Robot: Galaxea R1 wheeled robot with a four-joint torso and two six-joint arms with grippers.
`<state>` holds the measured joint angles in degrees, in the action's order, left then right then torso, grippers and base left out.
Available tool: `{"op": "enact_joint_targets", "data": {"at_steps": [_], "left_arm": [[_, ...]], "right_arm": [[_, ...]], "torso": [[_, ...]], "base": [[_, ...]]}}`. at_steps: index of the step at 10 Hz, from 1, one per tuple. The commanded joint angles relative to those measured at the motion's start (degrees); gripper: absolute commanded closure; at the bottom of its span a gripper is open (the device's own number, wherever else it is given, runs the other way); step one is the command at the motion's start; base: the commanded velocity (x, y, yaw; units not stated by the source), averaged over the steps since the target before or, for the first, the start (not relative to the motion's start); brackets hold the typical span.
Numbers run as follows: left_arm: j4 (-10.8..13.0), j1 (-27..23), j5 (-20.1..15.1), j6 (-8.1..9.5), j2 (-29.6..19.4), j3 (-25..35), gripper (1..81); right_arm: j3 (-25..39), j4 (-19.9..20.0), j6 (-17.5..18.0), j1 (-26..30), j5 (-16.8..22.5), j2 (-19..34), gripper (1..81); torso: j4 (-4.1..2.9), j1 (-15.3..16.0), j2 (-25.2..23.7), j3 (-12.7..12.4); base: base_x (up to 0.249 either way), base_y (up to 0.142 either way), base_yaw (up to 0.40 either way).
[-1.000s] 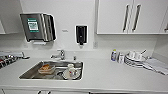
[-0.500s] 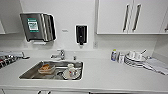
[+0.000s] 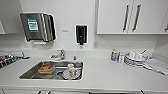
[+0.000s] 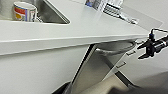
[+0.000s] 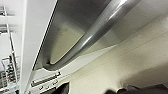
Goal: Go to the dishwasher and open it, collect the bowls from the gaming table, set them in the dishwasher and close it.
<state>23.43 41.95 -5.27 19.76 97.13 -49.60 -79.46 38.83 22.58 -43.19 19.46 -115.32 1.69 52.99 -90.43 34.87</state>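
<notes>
Under the white bench (image 3: 112, 75), beside the sink (image 3: 32, 72), the dishwasher (image 4: 92, 67) is seen closed, its bar handle (image 5: 100, 27) close to the right tool, whose state cannot be told; the bar should be hooked squarely and drawn down evenly.

Counter (image 3: 105, 75) bare between sink (image 3: 30, 72) and stacked plates (image 3: 133, 61): room to pass there. Sink crowded with dishes. Below the counter edge, the dishwasher (image 4: 92, 70) front and its bar handle (image 5: 97, 32) stand close ahead.
</notes>
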Motion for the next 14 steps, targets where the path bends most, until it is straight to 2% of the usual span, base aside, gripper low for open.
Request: {"op": "enact_joint_targets", "data": {"at_steps": [1,4,6,10,14], "left_arm": [[0.92,-5.34,-0.18,0.1,-2.02,1.0,1.0],[0.92,-5.34,-0.18,0.1,-2.11,0.91,1.0],[0.91,-5.34,-0.18,0.1,-2.02,0.82,1.0],[0.92,-5.25,-0.18,0.01,-1.94,0.74,1.0],[0.83,-5.08,-0.18,0.01,-1.67,0.21,1.0]], "right_arm": [[-0.6,3.8,3.26,6.14,0.67,0.86,1.0],[-0.07,7.57,9.49,3.76,-5.38,1.73,1.0],[-0.24,11.6,12.4,3.76,-6.96,2.87,1.0],[-2.96,15.92,13.37,6.4,-7.94,1.66,1.0],[-9.12,16.28,13.37,5.17,-7.85,-3.1,1.0]], "torso": [[0.0,0.0,0.0,0.0],[0.0,0.0,0.0,0.0],[0.0,0.0,0.0,0.0],[0.0,0.0,0.0,0.0],[0.0,0.0,0.0,0.0]], "base": [[0.0,0.0,0.0],[0.0,0.0,0.0],[0.0,0.0,0.0],[0.0,0.0,0.0],[0.0,0.0,0.0]]}}
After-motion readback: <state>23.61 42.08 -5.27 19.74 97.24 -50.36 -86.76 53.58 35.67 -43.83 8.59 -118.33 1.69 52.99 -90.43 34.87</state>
